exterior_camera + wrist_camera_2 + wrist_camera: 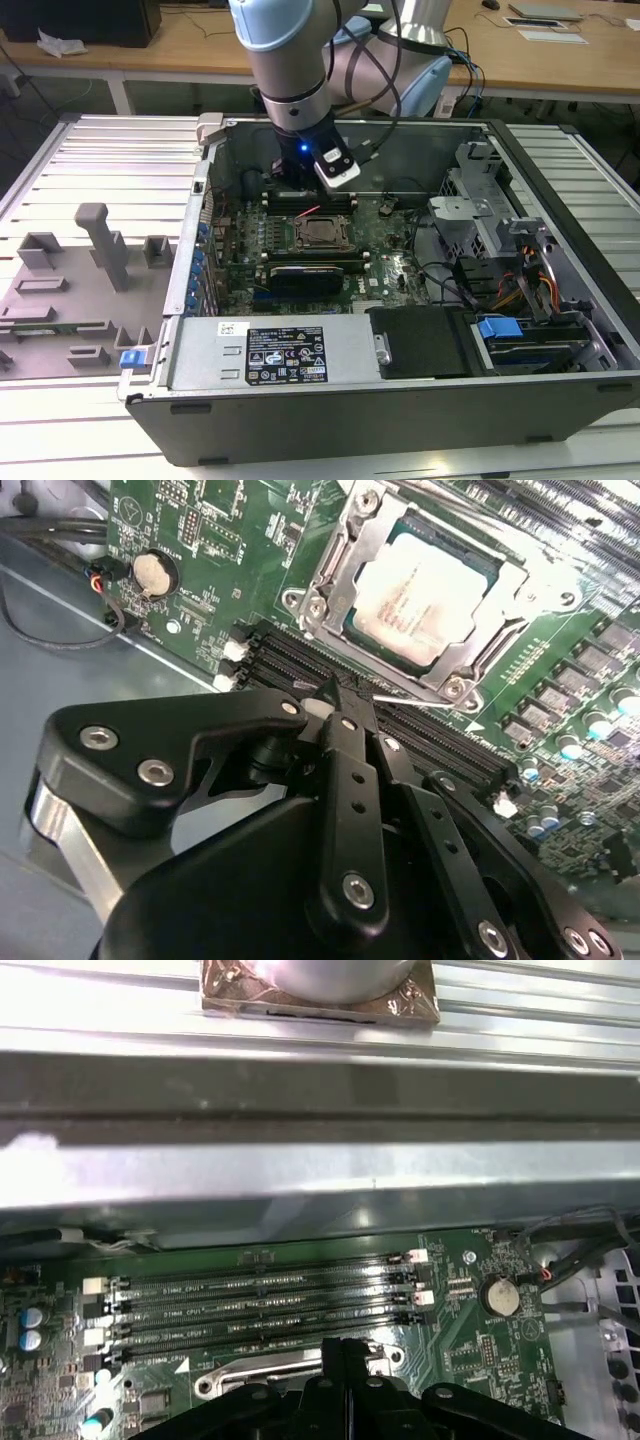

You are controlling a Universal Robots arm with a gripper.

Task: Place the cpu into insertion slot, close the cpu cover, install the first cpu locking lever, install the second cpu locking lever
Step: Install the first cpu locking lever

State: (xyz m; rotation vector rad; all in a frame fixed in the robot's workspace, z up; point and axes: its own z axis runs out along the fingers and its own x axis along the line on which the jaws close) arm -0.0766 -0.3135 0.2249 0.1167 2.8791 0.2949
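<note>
The cpu (420, 590), silver face up, lies in the insertion slot (322, 234) on the green motherboard. The silver cpu cover (333, 560) lies flat around it, framing the chip. My gripper (343, 702) hangs just beside the socket, over the black memory slots (260, 1300), with its two black fingers pressed together and nothing visible between them. A thin silver locking lever (430, 697) runs along the socket edge right by the fingertips; I cannot tell if they touch it. In the exterior view the gripper (300, 192) stands inside the open computer case, just behind the socket.
The case walls (330, 375) enclose the board. A round coin battery (153, 573) and black cables (60, 630) lie near the socket. Drive bays and wiring (520, 290) fill the exterior view's right. A grey fixture tray (90, 290) sits outside the case on the left.
</note>
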